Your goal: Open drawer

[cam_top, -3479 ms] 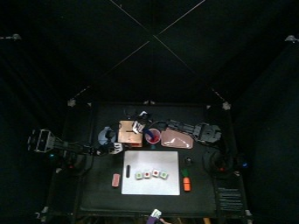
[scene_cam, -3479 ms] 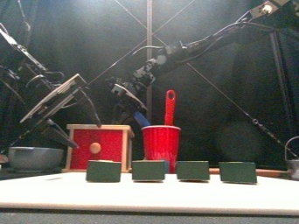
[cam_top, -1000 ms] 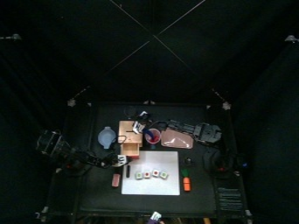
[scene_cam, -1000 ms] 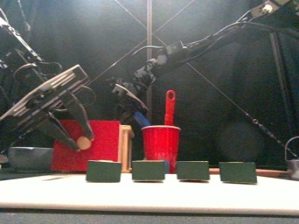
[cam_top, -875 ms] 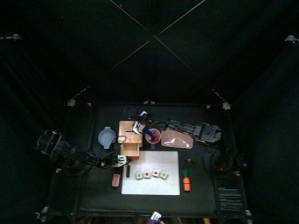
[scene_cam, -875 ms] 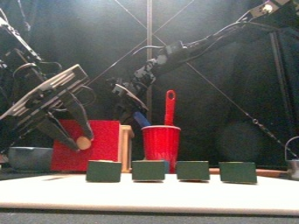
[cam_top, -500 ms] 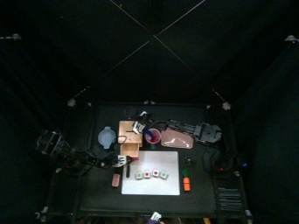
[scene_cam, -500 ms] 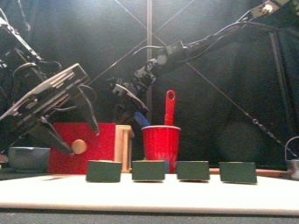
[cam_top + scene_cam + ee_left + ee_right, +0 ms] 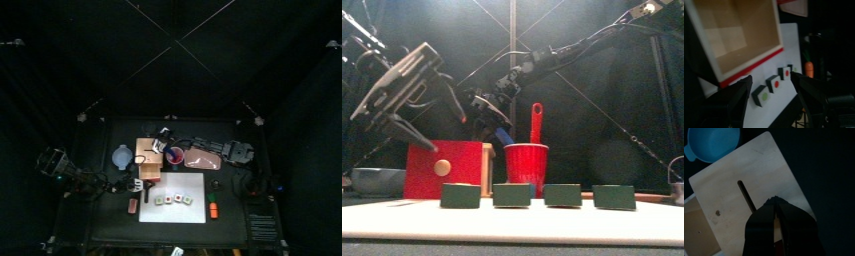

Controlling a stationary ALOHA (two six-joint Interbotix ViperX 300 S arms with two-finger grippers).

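The drawer (image 9: 452, 168) is a tan wooden box with a red front and a round wooden knob. Its sliding compartment is pulled out toward the table's front, and its tan inside (image 9: 737, 35) shows open in the left wrist view. In the top view the drawer (image 9: 150, 163) lies left of the middle. My left gripper (image 9: 449, 132) hangs open and empty above the knob, apart from it. My right gripper (image 9: 777, 210) is shut, with its tips on the flat top of the box (image 9: 751, 173).
A red cup (image 9: 527, 166) holding a red-handled tool stands right of the drawer. Several green blocks (image 9: 512, 195) sit on a white mat (image 9: 502, 220) in front. A blue-grey bowl (image 9: 380, 180) is at the left, a pinkish tray (image 9: 203, 157) at the right.
The red drawer front slid out toward the table's front. My left gripper then let go of the knob and rose above it. The right gripper stayed on the box top.
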